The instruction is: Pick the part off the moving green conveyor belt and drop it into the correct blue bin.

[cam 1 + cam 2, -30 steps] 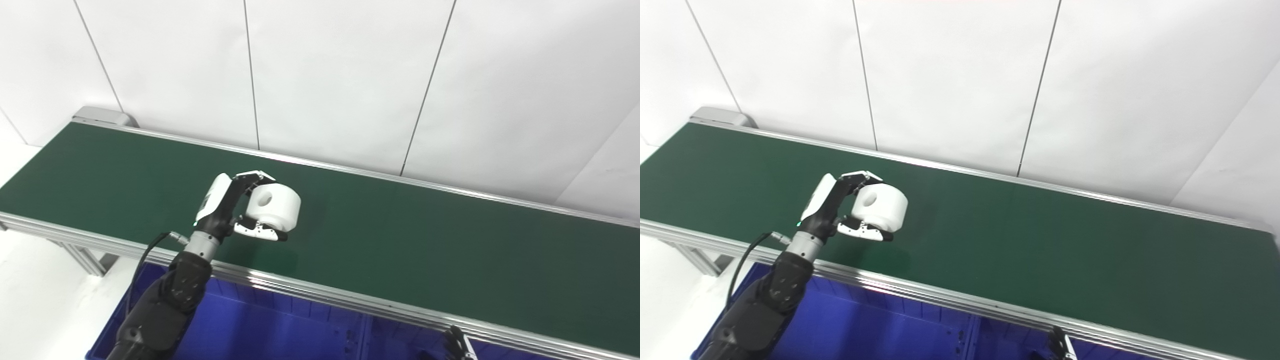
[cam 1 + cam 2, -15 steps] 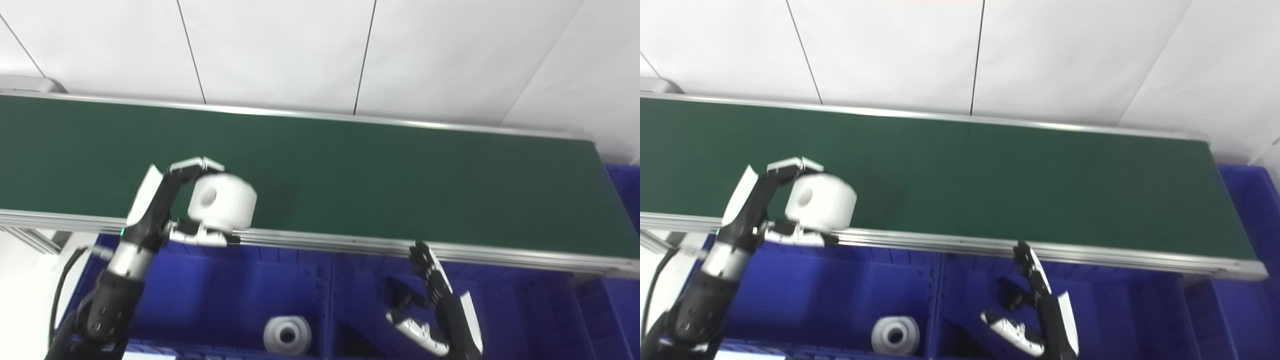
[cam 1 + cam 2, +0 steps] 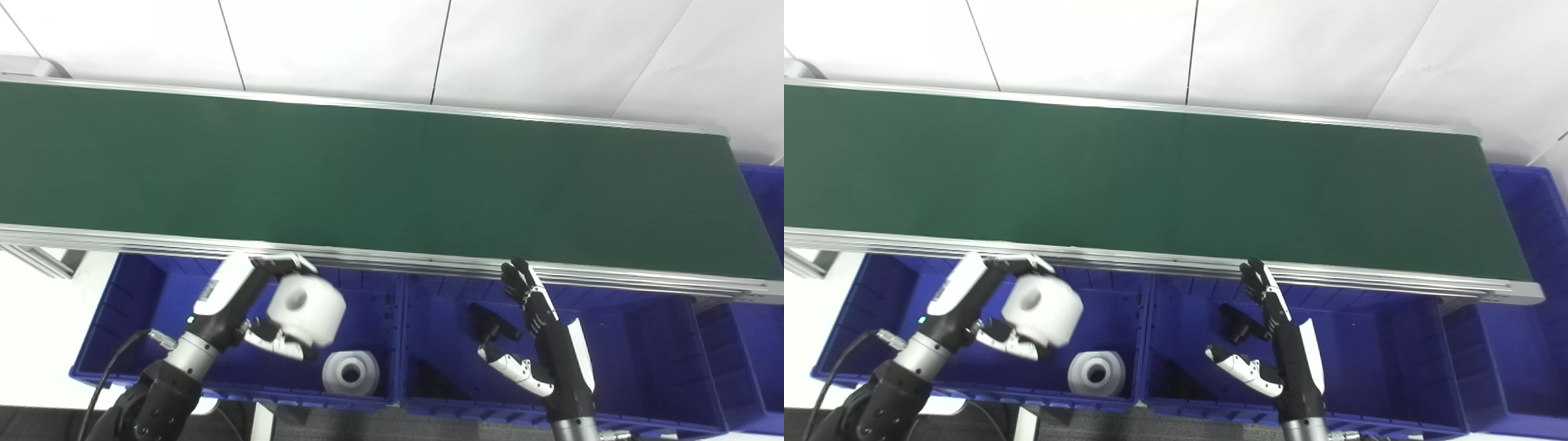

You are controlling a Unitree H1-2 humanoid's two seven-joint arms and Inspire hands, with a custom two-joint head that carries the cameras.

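Note:
My left hand [image 3: 239, 309] is shut on a white cylindrical part [image 3: 306, 308] with a hole in its end face. It holds the part in the air over the left blue bin [image 3: 116, 306], in front of the green conveyor belt [image 3: 380, 177]. The held part also shows in the right eye view [image 3: 1042, 309]. A second white part [image 3: 351, 372] with a hole lies in the same bin, just below and to the right. My right hand [image 3: 539, 343] is open and empty, fingers spread, over the middle blue bin [image 3: 643, 361].
A small black part [image 3: 490, 321] lies in the middle bin beside my right hand. Another blue bin [image 3: 1531, 245] stands at the far right past the belt's end. The belt's metal front rail [image 3: 392, 260] runs above the bins. A white wall is behind.
The camera has tilted down, showing more of the bins. My left hand has carried the white part from over the belt's front rail down to above the left bin. The right hand barely moved.

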